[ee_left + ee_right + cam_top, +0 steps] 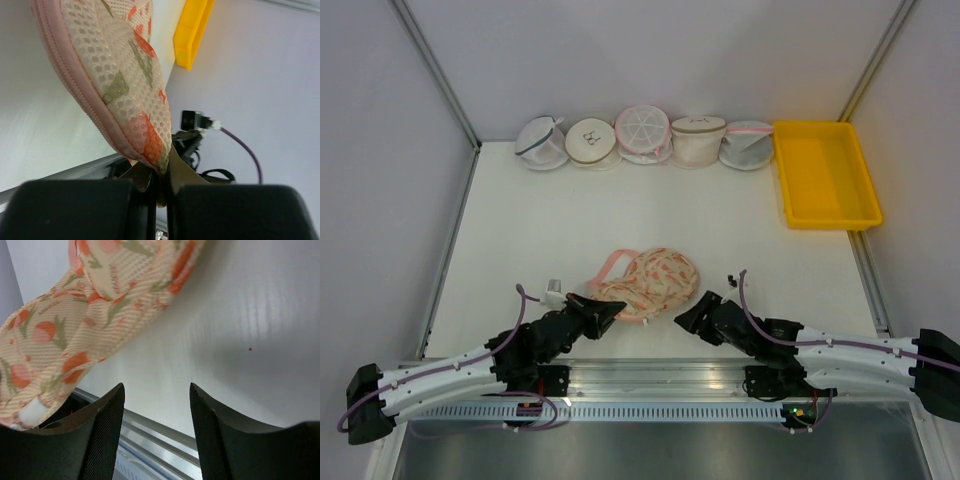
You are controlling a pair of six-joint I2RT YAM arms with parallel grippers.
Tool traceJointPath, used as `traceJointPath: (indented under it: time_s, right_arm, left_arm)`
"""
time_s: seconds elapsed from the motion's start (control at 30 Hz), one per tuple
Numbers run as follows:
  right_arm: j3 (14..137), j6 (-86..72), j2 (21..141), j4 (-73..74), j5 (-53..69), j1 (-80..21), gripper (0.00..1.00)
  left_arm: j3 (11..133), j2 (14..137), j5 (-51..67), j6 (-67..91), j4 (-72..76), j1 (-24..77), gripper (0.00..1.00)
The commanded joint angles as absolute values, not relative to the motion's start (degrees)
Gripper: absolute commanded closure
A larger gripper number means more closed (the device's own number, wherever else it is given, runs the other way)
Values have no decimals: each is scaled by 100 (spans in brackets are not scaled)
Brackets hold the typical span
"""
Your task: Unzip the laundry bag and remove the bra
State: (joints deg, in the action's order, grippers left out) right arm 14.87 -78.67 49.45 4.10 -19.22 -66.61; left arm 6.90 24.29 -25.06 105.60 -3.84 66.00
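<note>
The task is judged to be at an early stage. On the left, the black two-fingered left gripper (613,311) is pressed together on the near left end of the oval, two-lobed cream mesh-fabric laundry bag with orange-pink print and pink trim (656,279). In the left wrist view, the pink-trimmed edge is seen pinched between the fingertips, with the bag rising away in front of them.

No opening is shown along that trimmed seam, so the bag is taken to be zipped shut, though the zip pull cannot be made out in any view. The bra is not seen anywhere and is presumed to be inside. Unzipping and removal are therefore both judged to be left to do.

The bag lies on the white table (550,220) between the two grippers, puffed and rounded. A pink fabric loop (610,264) is laid out beyond the left gripper.

To the right, the black right gripper (686,317) is held with its fingers spread and nothing between them. The bag's right lobe lies just ahead and to its left, apart from the fingertips.
</note>
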Motion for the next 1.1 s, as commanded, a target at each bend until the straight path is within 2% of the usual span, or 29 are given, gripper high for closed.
traceJointPath:
  time_s: [0.0,0.3,0.53,0.63,0.67,0.77,0.83,0.87,1.07]
  right_arm:
    - [1004,-8850,4808,-594,-2320,-6688,40]
    - [774,-8877,4886,-1221,-2627,-6680,45]
    - [607,-8938,4896,-1564,-3110,-6688,47]
    - [370,-8755,4581,-2152,-3260,-6688,40]
    - [308,-8684,4466,-2310,-3287,-6680,35]
    - [334,-8289,3904,-2277,-3287,-6680,27]
    - [386,-8131,3475,-2198,-3191,-6688,26]
    - [465,-8069,3341,-2006,-3095,-6680,21]
    - [291,-8323,2839,-2125,-2962,-6680,15]
  left_arm:
    - [345,2504,-2391,10775,964,6618,98]
    - [325,3224,-2101,10951,2494,6618,98]
    - [492,3349,-1890,10907,2996,6618,98]
    - [396,3191,-1942,10872,2962,6618,98]
    - [308,3156,-1951,10898,2945,6618,98]
    - [168,2884,-2047,10898,2604,6618,98]
    - [62,2699,-2231,10968,2339,6627,98]
    - [-60,2524,-2285,11030,2312,6618,98]
    - [-237,2276,-2452,10987,2162,6618,98]
